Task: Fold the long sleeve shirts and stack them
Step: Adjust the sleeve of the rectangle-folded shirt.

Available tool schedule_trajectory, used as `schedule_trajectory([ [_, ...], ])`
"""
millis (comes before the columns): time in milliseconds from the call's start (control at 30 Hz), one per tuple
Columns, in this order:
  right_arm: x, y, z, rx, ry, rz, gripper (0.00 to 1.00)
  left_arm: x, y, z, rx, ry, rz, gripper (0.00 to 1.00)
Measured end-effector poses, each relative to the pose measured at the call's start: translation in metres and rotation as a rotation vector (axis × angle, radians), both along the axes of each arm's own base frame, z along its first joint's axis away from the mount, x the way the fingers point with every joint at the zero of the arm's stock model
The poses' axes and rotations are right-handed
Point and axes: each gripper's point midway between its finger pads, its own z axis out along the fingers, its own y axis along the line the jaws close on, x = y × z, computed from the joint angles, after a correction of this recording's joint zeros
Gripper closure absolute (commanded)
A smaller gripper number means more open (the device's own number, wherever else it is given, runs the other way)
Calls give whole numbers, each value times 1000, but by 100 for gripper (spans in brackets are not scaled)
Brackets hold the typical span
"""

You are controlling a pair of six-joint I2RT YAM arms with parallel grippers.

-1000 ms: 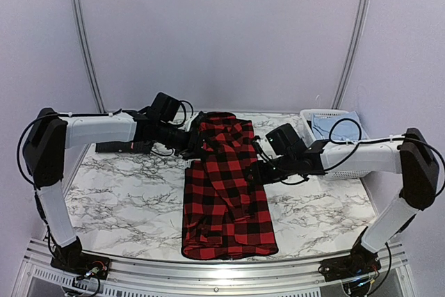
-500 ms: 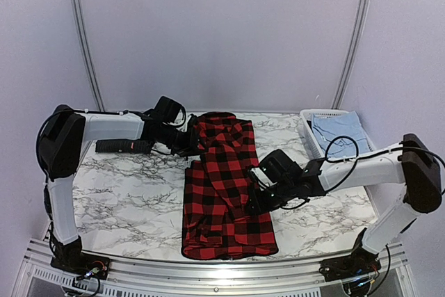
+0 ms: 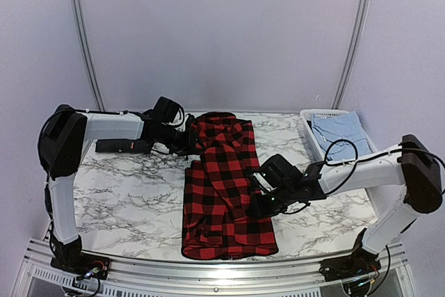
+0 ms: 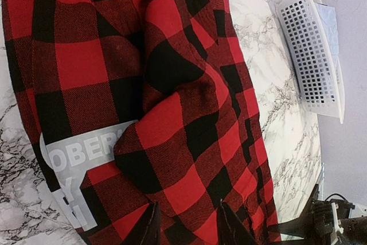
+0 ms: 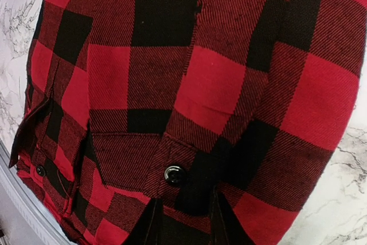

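Note:
The red-and-black plaid shirt (image 3: 226, 186) lies folded into a long strip down the middle of the marble table (image 3: 125, 193). In the left wrist view its white lettering (image 4: 86, 153) shows on a light grey patch. My left gripper (image 3: 191, 145) is at the shirt's far left edge, and its jaws (image 4: 189, 228) are part open above the plaid. My right gripper (image 3: 256, 206) is at the shirt's right edge, low on the table. Its jaws (image 5: 182, 222) are part open just below a black button (image 5: 174, 174). A dark flat bundle (image 3: 122, 146) lies under the left arm; I cannot tell if it is the charcoal shirt.
A white slotted basket (image 3: 344, 172) stands at the back right corner and holds light blue cloth (image 3: 337, 129). It also shows in the left wrist view as the basket (image 4: 312, 50). Curved rails and grey walls close in the back. The table's metal front edge (image 3: 208, 269) runs just below the shirt's hem.
My right gripper has slid down the shirt's right edge toward the near side and partly closed over the cloth. My left gripper has partly closed over the far left edge, moving down and across.

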Motion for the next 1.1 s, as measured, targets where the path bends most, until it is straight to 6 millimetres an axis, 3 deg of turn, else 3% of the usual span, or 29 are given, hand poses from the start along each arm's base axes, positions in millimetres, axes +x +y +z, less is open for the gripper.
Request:
schedule_trajectory([
  [633, -3, -8, -11, -54, 31, -42, 78, 0, 4, -6, -8, 7, 4, 65],
  [767, -4, 0, -9, -53, 29, -26, 84, -1, 3, -6, -13, 7, 0, 65],
  [900, -2, 5, -4, -44, 21, -22, 100, 0, 4, -6, -16, 6, 3, 65],
  [1100, -5, 5, 0, -65, 27, -15, 100, -2, 7, -11, -15, 19, 7, 65],
])
